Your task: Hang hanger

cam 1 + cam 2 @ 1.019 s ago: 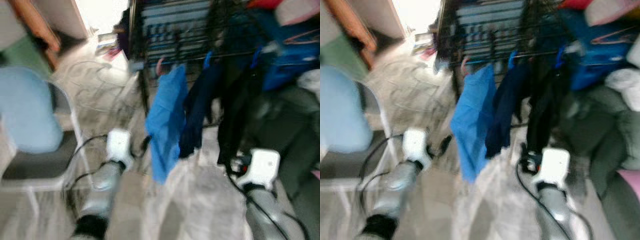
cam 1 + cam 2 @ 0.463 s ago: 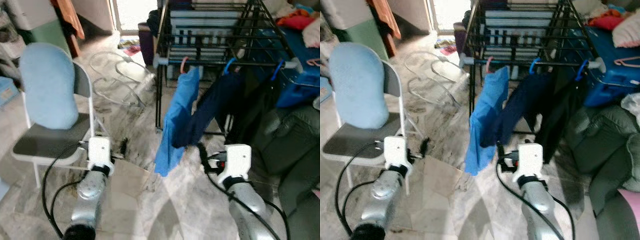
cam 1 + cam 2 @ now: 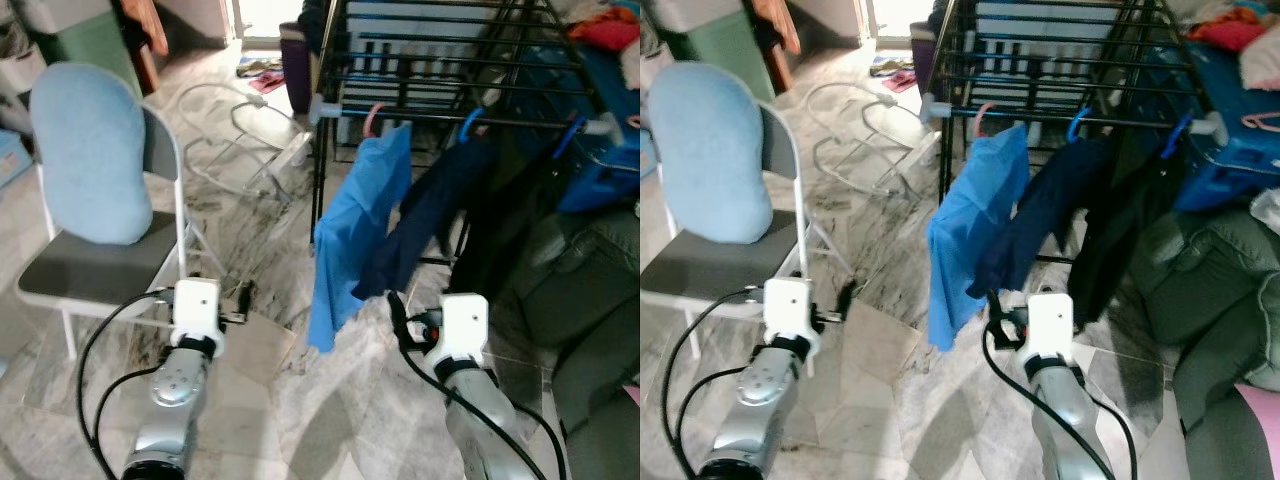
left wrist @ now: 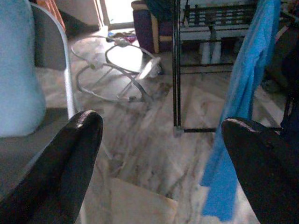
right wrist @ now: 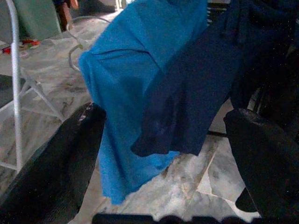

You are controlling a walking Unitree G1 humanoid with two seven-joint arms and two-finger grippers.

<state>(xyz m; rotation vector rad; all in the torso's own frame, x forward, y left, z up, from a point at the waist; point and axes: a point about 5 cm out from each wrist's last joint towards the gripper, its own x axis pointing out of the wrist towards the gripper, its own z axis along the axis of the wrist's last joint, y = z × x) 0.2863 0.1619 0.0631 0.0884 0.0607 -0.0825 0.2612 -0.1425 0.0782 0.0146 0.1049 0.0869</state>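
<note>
— Nearest us, what are our grippers doing?
— Left gripper (image 4: 159, 154) and right gripper (image 5: 163, 154) hang low, jaws spread, holding nothing.
— The step?
— Seemingly approach; next we must find a hanger to lift.
— Where?
— The pink hanger (image 3: 372, 118) hooks the rack (image 3: 440, 70), shirt (image 3: 355, 230) hanging straight down, bar crossways.

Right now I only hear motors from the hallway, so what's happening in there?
The robot stands facing a black drying rack where a bright blue shirt, a navy garment and a black one hang on hangers. Both end effectors are open and hold nothing: the left end effector is low beside a folding chair with a pale blue cushion, and the right end effector points at the blue and navy clothes.
</note>
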